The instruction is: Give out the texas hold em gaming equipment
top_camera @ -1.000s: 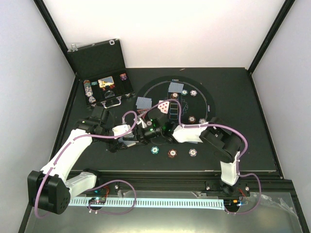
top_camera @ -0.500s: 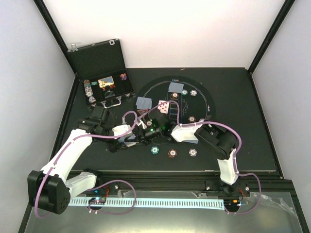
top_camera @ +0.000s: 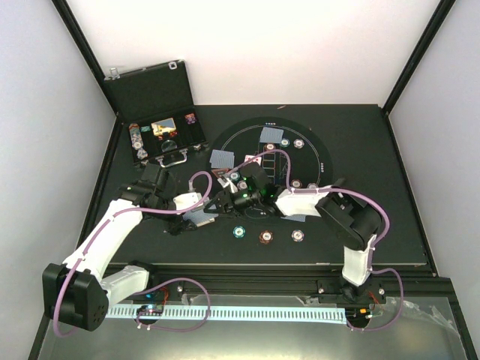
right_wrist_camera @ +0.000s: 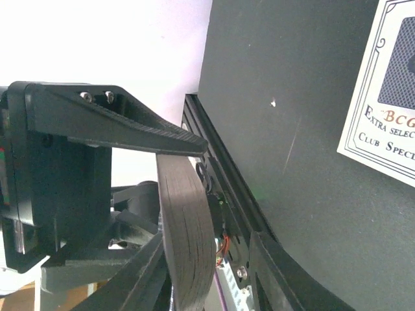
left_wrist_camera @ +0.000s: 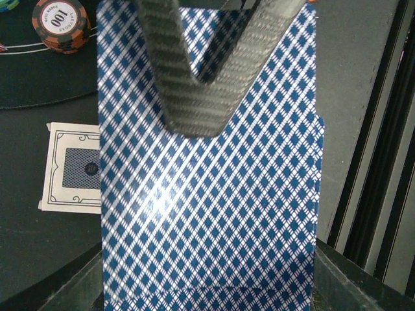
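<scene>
Top camera: looked down from above, behind arm bases, far; whole table [top_camera: 375, 165] in frame. Left wrist: very near cards [left_wrist_camera: 207, 214], facing down. Right wrist: close, rolled sideways, skimmed table. Both wrist views caught white-bordered box [left_wrist_camera: 71, 168].

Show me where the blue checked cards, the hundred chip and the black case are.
checked cards [left_wrist_camera: 207, 220], left wrist view, middle of the top card's back.
100 chip [left_wrist_camera: 59, 21], left wrist view, its printed centre.
black case [top_camera: 150, 91], top view, inside of its open lid.

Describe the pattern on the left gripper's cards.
The cards carry a blue-and-white diamond check; clearest in the left wrist view.
</scene>
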`<state>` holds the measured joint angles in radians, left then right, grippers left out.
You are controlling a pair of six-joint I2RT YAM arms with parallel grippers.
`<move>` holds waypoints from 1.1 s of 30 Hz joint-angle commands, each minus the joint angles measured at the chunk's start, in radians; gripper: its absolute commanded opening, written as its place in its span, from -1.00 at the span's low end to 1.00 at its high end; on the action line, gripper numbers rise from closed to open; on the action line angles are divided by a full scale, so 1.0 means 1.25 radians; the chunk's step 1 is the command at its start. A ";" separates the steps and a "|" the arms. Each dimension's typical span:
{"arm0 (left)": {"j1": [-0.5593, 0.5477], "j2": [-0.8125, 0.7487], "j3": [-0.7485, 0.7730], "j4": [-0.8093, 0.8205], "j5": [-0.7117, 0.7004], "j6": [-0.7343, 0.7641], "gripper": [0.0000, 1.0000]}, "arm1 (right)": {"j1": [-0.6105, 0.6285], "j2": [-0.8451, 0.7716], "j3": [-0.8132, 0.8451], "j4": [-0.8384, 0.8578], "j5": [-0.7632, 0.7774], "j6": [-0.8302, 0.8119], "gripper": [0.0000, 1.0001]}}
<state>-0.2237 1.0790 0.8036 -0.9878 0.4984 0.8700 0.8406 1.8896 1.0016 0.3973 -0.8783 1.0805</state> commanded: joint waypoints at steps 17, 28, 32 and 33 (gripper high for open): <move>0.000 -0.017 0.024 -0.004 0.017 0.002 -0.97 | -0.026 -0.099 -0.047 -0.073 0.026 -0.021 -0.82; 0.000 -0.014 0.024 -0.002 0.022 0.000 -0.97 | -0.058 -0.155 -0.058 -0.141 0.030 -0.065 -0.98; 0.000 -0.013 0.024 -0.005 0.019 0.001 -0.97 | -0.073 -0.166 -0.059 -0.173 0.028 -0.090 -0.98; 0.000 -0.014 0.024 -0.005 0.018 0.001 -0.97 | -0.080 -0.171 -0.058 -0.186 0.027 -0.100 -0.98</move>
<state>-0.2237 1.0790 0.8036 -0.9913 0.4988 0.8703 0.7670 1.7168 0.9390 0.2325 -0.8539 1.0096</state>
